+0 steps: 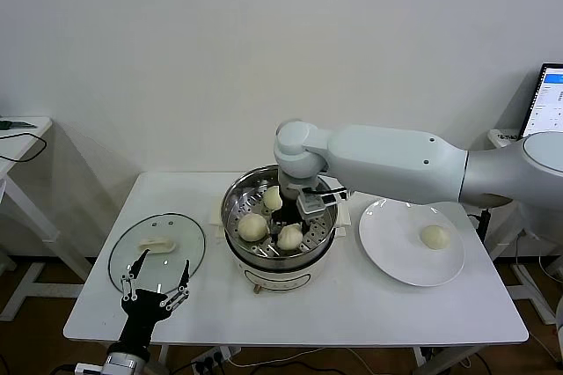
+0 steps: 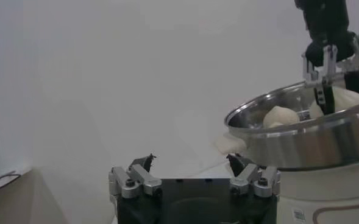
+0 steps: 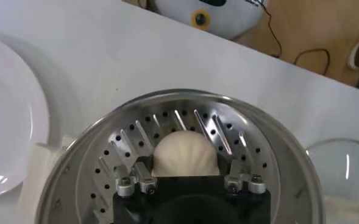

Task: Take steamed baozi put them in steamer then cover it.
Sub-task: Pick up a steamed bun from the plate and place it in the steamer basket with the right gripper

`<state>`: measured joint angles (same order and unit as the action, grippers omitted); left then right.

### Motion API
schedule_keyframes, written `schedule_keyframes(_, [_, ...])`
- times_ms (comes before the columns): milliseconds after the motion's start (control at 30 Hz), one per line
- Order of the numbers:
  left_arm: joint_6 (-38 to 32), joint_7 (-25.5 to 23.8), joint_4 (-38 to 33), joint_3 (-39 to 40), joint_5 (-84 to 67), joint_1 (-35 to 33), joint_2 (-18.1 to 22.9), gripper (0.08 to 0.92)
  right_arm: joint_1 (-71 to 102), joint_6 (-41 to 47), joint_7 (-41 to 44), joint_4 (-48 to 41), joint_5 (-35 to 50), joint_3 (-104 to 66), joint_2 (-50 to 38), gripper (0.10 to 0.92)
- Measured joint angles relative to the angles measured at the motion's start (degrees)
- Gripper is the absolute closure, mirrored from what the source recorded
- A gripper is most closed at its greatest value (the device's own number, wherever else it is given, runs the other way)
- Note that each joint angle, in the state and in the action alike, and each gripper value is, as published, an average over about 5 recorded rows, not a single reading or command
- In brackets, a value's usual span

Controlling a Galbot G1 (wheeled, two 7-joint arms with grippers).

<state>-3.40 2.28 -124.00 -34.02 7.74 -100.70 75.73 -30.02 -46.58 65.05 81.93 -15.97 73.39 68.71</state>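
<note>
Right gripper (image 1: 303, 216) reaches down inside the steamer (image 1: 236, 194) at table centre, fingers closed around a steamed baozi (image 3: 184, 154) on the perforated tray. Two more buns sit beside it; a fourth (image 1: 434, 237) lies on the white plate (image 1: 391, 256), right. Left gripper (image 1: 157, 290), fingers spread and empty, hovers near the cover (image 1: 189, 238) at near left.
</note>
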Motion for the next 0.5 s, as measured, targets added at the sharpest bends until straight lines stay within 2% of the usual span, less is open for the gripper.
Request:
schedule_keyframes(233, [-0.13,0.08,0.11,0.06,0.00,0.15,0.16,0.177,0.76,-0.40,-0.10,-0.11,-0.85,0.61,0.55,0.331])
schedule_keyframes(500, [-0.25,0.11,0.11,0.06,-0.01,0.22,0.22,0.177,0.66,-0.41,-0.76,-0.41,-1.79,0.33,0.75,0.209])
